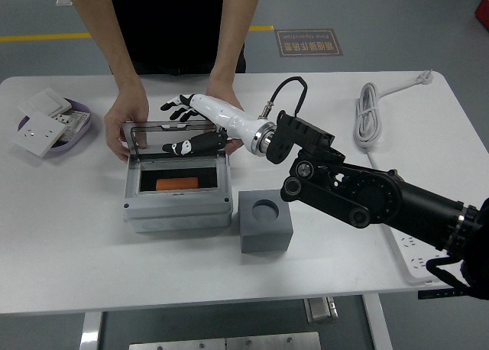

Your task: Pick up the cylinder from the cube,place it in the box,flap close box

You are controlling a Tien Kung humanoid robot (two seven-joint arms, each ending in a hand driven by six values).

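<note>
Closing step — cylinder (pixel 177 184) already in box (pixel 177 209). Right hand (pixel 181 108) behind raised lid (pixel 180 137), fingers spread, empty. Next — probably press lid down.

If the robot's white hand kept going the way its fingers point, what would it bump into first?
Probably the person's hand gripping the far left corner of the grey plastic box. The robot's right hand points left over the box's raised clear lid, though depth is hard to judge, so it might pass above.
</note>
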